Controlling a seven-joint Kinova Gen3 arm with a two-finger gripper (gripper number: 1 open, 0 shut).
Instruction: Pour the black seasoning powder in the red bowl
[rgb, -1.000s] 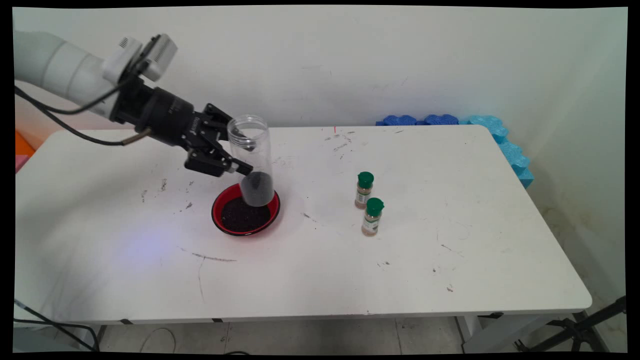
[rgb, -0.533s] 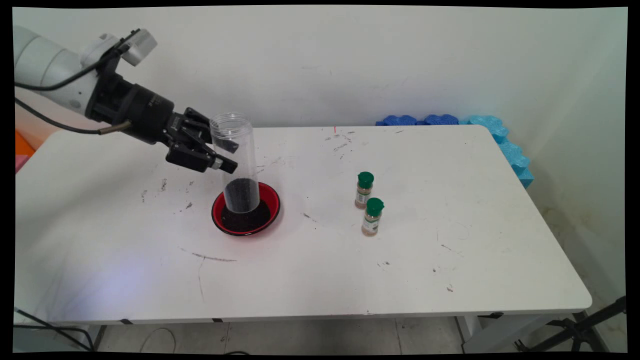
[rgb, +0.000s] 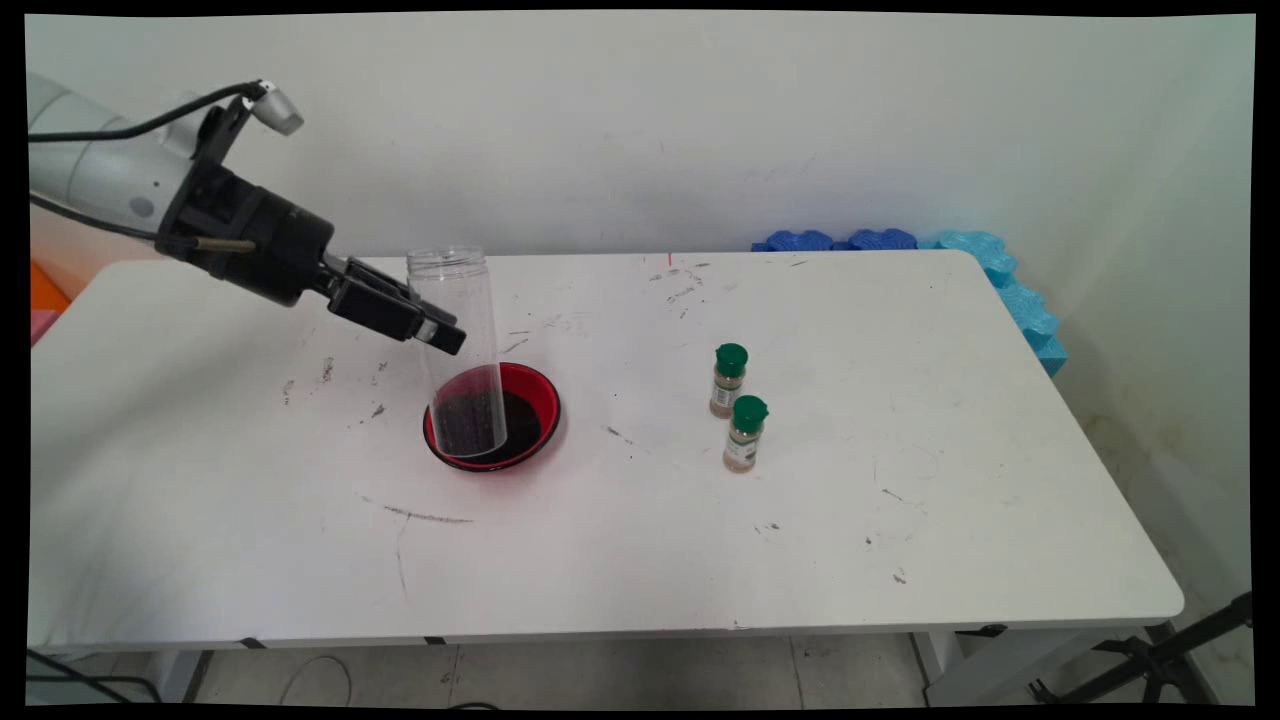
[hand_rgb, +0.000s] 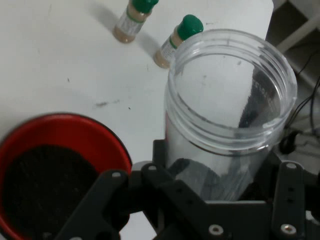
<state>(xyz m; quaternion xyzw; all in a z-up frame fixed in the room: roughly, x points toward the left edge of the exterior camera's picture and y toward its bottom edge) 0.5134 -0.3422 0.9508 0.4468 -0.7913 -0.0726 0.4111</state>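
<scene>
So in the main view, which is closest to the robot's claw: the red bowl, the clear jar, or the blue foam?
1. Clear jar, held in the gripper.
2. Red bowl, just below the jar.
3. Blue foam, far right by the wall.

No lettering can be read anywhere. The two green-capped spice bottles (rgb: 729, 380) and (rgb: 745, 433), right of the red bowl (rgb: 545, 400), carry pale labels, but their print is too small to make out.
</scene>
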